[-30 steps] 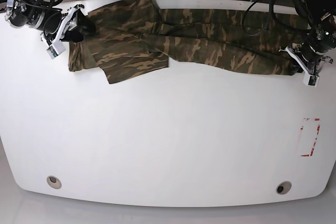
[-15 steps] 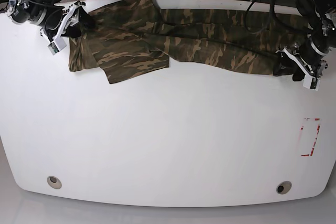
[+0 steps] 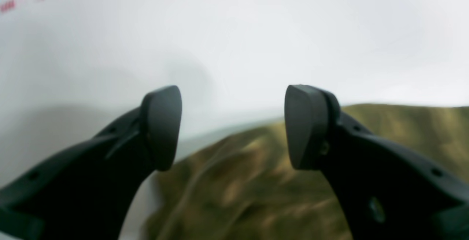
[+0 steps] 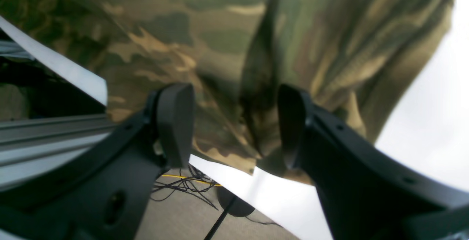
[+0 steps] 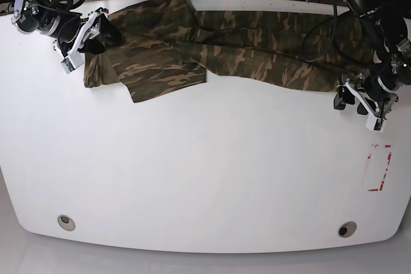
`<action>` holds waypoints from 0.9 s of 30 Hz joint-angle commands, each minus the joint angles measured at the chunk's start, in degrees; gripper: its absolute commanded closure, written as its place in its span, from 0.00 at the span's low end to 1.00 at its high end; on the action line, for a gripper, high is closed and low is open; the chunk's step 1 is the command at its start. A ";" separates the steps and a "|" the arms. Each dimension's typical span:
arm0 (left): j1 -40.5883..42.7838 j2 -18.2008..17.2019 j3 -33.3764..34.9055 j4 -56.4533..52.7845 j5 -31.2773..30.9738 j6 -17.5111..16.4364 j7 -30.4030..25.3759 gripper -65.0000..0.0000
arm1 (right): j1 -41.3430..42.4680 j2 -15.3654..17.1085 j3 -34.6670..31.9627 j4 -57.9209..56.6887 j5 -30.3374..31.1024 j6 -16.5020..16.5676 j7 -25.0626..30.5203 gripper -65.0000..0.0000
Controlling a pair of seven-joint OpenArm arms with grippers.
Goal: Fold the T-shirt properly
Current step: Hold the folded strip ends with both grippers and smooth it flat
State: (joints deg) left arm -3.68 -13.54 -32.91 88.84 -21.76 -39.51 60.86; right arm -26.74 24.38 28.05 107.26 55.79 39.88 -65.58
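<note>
Right now we are holding nothing: our left hand (image 5: 358, 101) is hanging with its jaws wide just off the near edge of the T-shirt (image 5: 244, 52), over bare counter (image 5: 205, 171), and our right hand (image 5: 90, 33) is hovering with jaws spread over the shirt's other end, cloth showing between the fingers (image 4: 176, 122) but not pinched.

We are seeing the shirt lying in a long rumpled band along the counter's far edge, one flap folded over itself toward our right arm's end. That far edge is the worry. In the right wrist view cloth is reaching the rim, with cables (image 4: 190, 185) and floor showing below, so any pull away from us is likely to drag fabric off. A shallow pinch there could also be catching one layer of the doubled flap and skewing the fold.

Toward us the counter is lying broad and bare, apart from a red mark (image 5: 379, 168) near our left arm, so we are judging that direction safest.
</note>
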 commanded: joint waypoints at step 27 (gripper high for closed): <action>-2.78 0.49 -13.56 -12.93 13.54 -0.45 -3.59 0.37 | -0.20 0.98 0.39 0.82 0.78 0.12 1.01 0.48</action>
State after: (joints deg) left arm -6.20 -12.01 -44.71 75.46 -8.27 -39.79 55.83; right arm -26.85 24.43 28.01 107.26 55.70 39.90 -65.63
